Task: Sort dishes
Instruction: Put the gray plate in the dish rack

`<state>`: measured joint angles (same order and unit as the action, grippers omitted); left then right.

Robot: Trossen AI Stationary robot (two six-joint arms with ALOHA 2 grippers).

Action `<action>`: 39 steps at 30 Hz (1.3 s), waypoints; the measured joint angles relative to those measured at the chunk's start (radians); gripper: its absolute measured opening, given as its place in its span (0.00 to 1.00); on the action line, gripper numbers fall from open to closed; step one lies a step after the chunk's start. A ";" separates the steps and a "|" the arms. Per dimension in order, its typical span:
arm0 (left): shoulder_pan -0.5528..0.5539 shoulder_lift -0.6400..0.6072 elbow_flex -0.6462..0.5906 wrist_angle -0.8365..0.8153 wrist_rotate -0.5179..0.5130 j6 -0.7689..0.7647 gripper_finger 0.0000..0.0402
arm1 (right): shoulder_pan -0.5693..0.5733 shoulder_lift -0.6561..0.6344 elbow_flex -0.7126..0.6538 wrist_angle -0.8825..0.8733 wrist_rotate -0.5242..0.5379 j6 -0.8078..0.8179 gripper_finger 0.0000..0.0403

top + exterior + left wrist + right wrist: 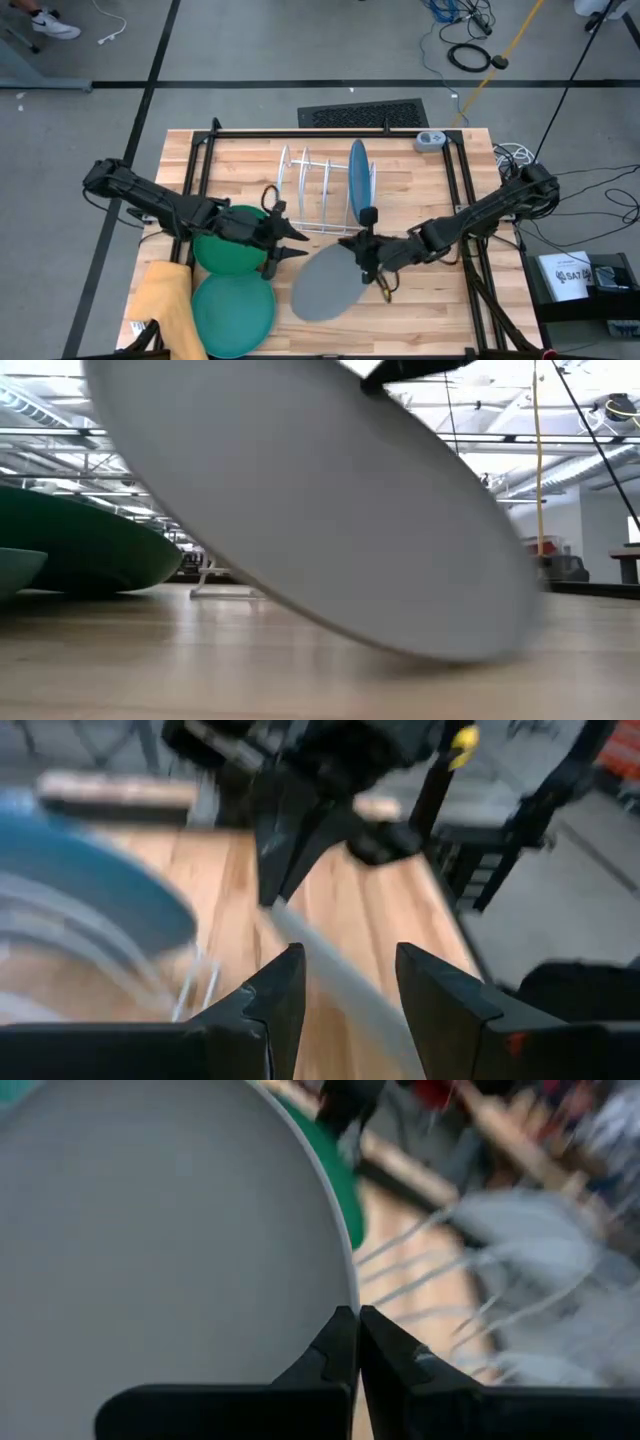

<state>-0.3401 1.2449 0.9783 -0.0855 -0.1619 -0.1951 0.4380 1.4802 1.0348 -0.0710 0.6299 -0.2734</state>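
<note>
The right tool [362,246] is clenched on the rim of the grey plate [330,280], which hangs tilted just in front of the white wire rack [312,190], its far edge lifted and its near edge low over the wooden surface [430,300]. In the right wrist view the two fingers are pinched thin on that rim. The left tool [290,245] is released, its fingers spread, just beside the rack's front corner and pointing at the grey plate's edge; it looks positioned to take or steady the plate, though the left wrist view is too smeared to say whether it touches.

The blue plate [358,178] already stands upright in the rack. The dark green plate [232,245] lies left of the rack under the left arm, and the teal plate [233,312] lies in front of it, farther from the rack, with a yellow cloth [165,305] at their left.

The main risk is the grip: a narrow pinch on one edge of a wide, flat plate could let it swing or slip and drop onto the surface. The two tools are close together, so they could collide. The blue plate stands next to the open slots, and a tilted entry could knock it or catch a wire.
</note>
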 joint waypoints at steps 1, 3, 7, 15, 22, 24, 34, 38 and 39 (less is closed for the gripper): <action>0.000 -0.007 0.004 0.023 0.000 0.020 0.39 | -0.005 -0.017 0.000 0.022 0.001 -0.070 0.00; -0.001 -0.025 0.009 0.077 0.000 0.063 0.39 | -0.017 -0.052 0.000 0.078 0.002 -0.203 0.00; -0.001 -0.068 0.011 0.229 -0.003 0.154 0.39 | -0.035 -0.125 0.000 0.228 -0.009 -0.454 0.00; -0.003 -0.155 0.012 0.387 0.015 0.257 0.39 | -0.113 -0.269 0.002 0.425 -0.294 -0.763 0.00; -0.003 -0.179 0.012 0.446 0.031 0.290 0.39 | -0.299 -0.321 0.053 0.437 -0.637 -0.760 0.00; -0.001 -0.180 0.012 0.446 0.031 0.290 0.39 | -0.349 -0.311 0.101 0.396 -0.715 -0.757 0.00; 0.000 -0.180 0.012 0.443 0.030 0.316 0.39 | -0.668 -0.188 0.344 0.119 -1.096 -0.700 0.00; 0.000 -0.180 0.012 0.443 0.026 0.337 0.39 | -0.815 -0.114 0.406 0.098 -1.311 -0.640 0.00; 0.000 -0.180 0.012 0.443 0.025 0.339 0.39 | -0.844 -0.094 0.426 0.101 -1.356 -0.624 0.00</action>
<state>-0.3405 1.0653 0.9905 0.3576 -0.1369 0.1437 -0.4064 1.3865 1.4607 0.0301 -0.7265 -0.8972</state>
